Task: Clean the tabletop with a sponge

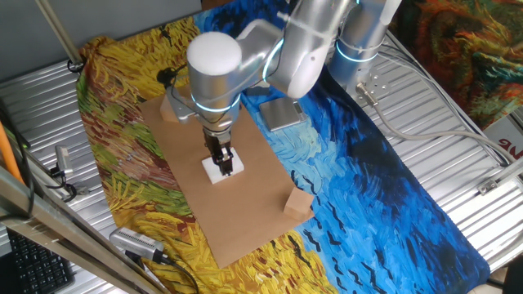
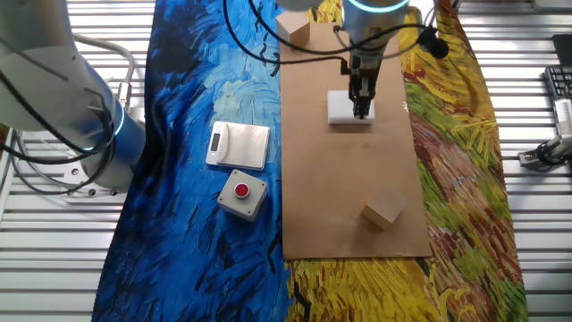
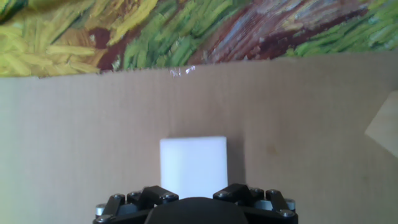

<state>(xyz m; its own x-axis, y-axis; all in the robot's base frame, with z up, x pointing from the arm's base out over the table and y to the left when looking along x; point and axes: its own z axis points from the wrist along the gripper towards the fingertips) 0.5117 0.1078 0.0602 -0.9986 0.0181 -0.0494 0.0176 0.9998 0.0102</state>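
The brown tabletop board [image 1: 245, 212] lies lengthwise on the painted cloth; it also shows in the other fixed view [image 2: 344, 197] and the hand view [image 3: 74, 124]. No black spot shows on it. The white sponge [image 1: 230, 170] rests flat on the board near its middle-far part, also seen in the other fixed view [image 2: 341, 109] and the hand view [image 3: 193, 158]. My gripper [image 1: 221, 160] points straight down with its jaws shut on the sponge from both sides, as the other fixed view [image 2: 362, 109] and the hand view [image 3: 194, 194] also show.
One tan wooden cube [image 1: 299, 202] [image 2: 382, 211] stands on the board's near end, another [image 2: 293, 27] at its far end. A grey metal plate [image 2: 239, 144] and a white box with a red button [image 2: 242, 193] lie on the blue cloth beside the board.
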